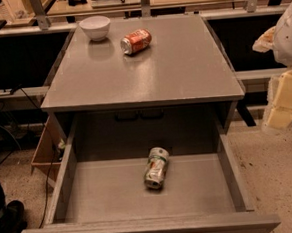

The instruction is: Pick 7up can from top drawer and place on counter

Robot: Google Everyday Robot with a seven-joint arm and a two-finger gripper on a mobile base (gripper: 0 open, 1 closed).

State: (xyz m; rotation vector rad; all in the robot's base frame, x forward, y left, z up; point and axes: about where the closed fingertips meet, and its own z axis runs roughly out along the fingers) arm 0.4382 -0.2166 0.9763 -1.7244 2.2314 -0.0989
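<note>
The 7up can, silver-white with green markings and dented, lies on its side on the floor of the open top drawer, near the middle. The drawer is pulled fully out under the grey counter. My gripper, cream-coloured under a white arm part, hangs at the right edge of the view. It is outside the drawer, to the right of the cabinet and about level with the counter's front edge, well away from the can.
An orange-red soda can lies on its side at the back of the counter, with a white bowl to its left. A wooden box stands on the floor left of the cabinet. Dark equipment is at the far left.
</note>
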